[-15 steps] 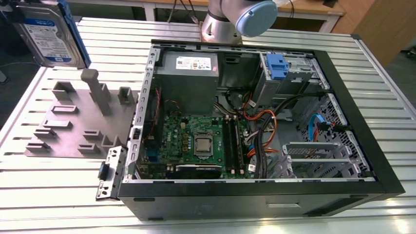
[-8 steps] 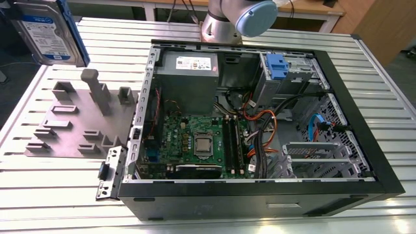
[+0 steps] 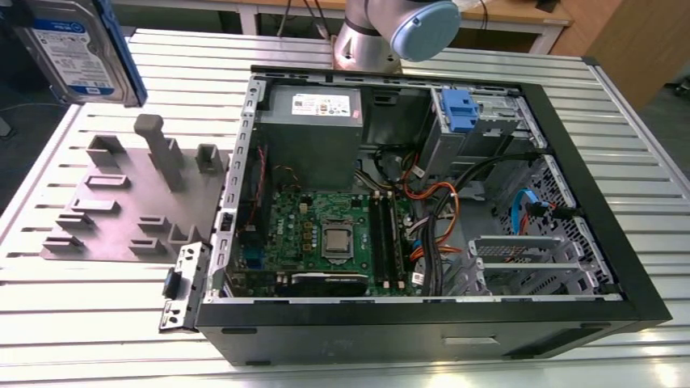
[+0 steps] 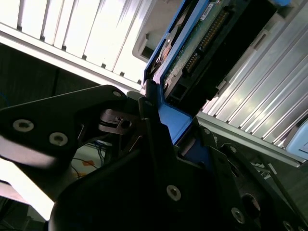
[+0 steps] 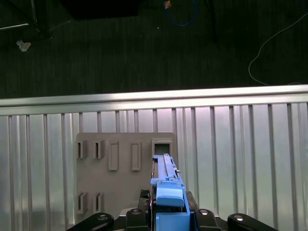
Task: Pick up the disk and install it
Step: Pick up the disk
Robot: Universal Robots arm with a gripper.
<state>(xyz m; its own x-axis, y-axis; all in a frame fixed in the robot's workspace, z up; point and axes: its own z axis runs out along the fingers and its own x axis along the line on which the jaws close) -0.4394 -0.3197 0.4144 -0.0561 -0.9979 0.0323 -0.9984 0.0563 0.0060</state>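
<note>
Surface: ribbed aluminium tabletop (image 3: 97, 323), with dark floor beyond its edge.

Standing on it, by my count:
- One open computer case (image 3: 431, 315).
- One grey slotted holder (image 3: 129, 202), just beside the case on the exterior view's left.

Inside the case, at its far right, is one blue-tabbed drive (image 3: 458, 105) fixed in a grey cage. One arm (image 3: 393, 32) rises behind the case.

Item in hand: the disk (image 3: 70, 48), one.
- It hangs clear of the tabletop at the far left of the exterior view, label side showing.
- In the first wrist view it lines up edge-on over one corner of the holder.
- The gripper (image 4: 175, 127) has its fingers (image 4: 150, 115) clamped on the blue end handle of the carrier frame.
- The circuit board and connector show on the underside.

Handling, as I judge it:
- The disk is rigid and dense for its size, and shock-sensitive.
- The metal faces look smooth and likely slippery, and the bare board is best left untouched.
- The handle is the sensible hold, though the plastic may flex under the hanging weight.
</note>
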